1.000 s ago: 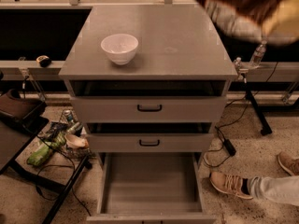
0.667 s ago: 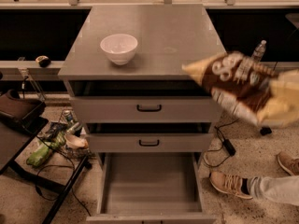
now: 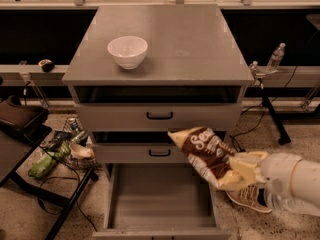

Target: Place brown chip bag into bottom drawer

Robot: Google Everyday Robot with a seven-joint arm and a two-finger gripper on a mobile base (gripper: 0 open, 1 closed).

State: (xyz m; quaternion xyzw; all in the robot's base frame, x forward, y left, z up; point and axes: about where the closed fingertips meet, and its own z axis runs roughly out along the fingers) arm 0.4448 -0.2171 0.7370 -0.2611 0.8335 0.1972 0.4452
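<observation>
The brown chip bag [image 3: 207, 156] has a dark brown centre with white script and pale yellow ends. It hangs tilted in the air over the right edge of the open bottom drawer [image 3: 160, 194], in front of the middle drawer. My gripper [image 3: 245, 169] comes in from the lower right on a white arm [image 3: 290, 181] and is shut on the bag's lower right end. The bottom drawer is pulled out and its grey floor shows bare.
A white bowl [image 3: 127, 51] stands on the cabinet top [image 3: 190, 39] at the left. Two upper drawers with black handles [image 3: 160, 116] are nearly closed. A low rack with clutter [image 3: 55, 151] stands left of the cabinet. A shoe [image 3: 247, 199] is at the right.
The bag and my gripper have come down and to the left, from above the cabinet's right corner to just over the open bottom drawer.
</observation>
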